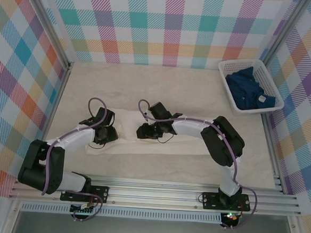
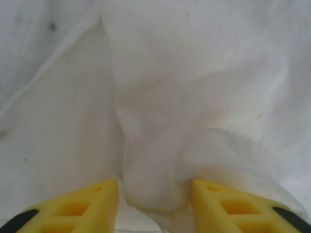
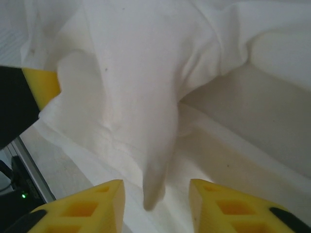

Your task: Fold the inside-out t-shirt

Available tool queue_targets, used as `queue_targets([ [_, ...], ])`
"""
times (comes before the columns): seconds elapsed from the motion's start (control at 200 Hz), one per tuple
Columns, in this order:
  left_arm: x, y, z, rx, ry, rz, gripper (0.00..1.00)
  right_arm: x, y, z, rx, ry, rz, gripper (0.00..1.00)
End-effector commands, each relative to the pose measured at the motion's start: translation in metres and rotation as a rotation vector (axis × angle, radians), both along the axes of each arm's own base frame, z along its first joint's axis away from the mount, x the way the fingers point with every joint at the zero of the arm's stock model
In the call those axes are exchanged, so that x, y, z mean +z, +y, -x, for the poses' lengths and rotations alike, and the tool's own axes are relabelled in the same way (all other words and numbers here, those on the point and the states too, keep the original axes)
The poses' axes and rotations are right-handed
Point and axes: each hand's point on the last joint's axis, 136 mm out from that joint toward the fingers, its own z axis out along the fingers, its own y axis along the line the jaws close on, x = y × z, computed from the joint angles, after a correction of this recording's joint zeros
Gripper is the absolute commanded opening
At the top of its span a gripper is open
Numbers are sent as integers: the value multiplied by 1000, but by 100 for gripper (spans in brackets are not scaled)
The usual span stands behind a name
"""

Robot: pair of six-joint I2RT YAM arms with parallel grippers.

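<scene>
The inside-out t-shirt [image 1: 143,145] is a white cloth spread low across the table's middle. My left gripper [image 1: 109,133] is down on its left part, and my right gripper [image 1: 144,130] on its centre. In the left wrist view my left gripper [image 2: 154,199] stands open around a raised fold of the t-shirt [image 2: 160,121]; the fold touches the right finger [image 2: 218,204], with a thin gap at the left one. In the right wrist view my right gripper [image 3: 156,199] is open, and a narrow ridge of the t-shirt [image 3: 141,73] hangs between the fingers, clear of both.
A white basket [image 1: 242,63] at the back right holds a dark blue garment [image 1: 248,88]. Plaid walls close in the table [image 1: 146,89] on three sides. A metal rail [image 1: 155,194] runs along the front edge. Another yellow finger [image 3: 41,85] shows at the left of the right wrist view.
</scene>
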Motion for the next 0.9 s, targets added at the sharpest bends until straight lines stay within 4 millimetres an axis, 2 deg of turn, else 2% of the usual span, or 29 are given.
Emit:
queue_targets([
  [0.0, 0, -3, -4, -7, -16, 27, 36, 9, 13, -2, 0, 13, -42, 30],
  [0.23, 1, 3, 2, -9, -13, -2, 8, 10, 9, 2, -5, 32, -35, 10],
  [0.34, 9, 9, 7, -2, -18, -24, 3, 17, 8, 5, -12, 39, -46, 6],
  [0.595, 34, 21, 22, 33, -43, -57, 4, 24, 1, 10, -41, 88, -40, 4],
  [0.805, 29, 22, 37, 26, 6, -56, 9, 23, -9, 14, -59, 130, -29, 5],
  [0.895, 26, 20, 42, 19, 24, -42, 17, 15, -10, 19, -59, 168, -22, 8],
])
